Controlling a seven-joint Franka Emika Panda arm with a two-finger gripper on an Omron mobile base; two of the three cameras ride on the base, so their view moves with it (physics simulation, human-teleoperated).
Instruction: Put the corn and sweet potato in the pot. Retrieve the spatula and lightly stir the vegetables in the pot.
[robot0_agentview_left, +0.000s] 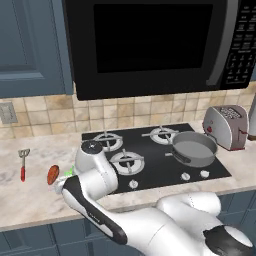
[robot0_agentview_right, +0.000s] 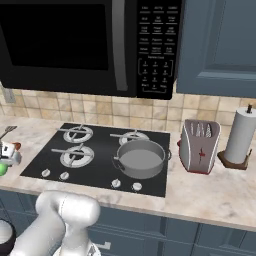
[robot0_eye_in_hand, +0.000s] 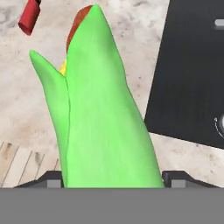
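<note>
Marble counter (robot0_eye_in_hand: 26, 118), close-up corn (robot0_eye_in_hand: 100, 122)

Corn (robot0_eye_in_hand: 103, 127) is held lengthwise between the claw (robot0_eye_in_hand: 113, 177) tips, above the counter (robot0_eye_in_hand: 26, 87).

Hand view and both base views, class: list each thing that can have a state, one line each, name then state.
corn: above the counter, between the closed fingers, lifted
sweet potato: on the counter
pot: on a stove burner, empty
spatula: flat on the counter, untouched
gripper: closed around the corn
</note>
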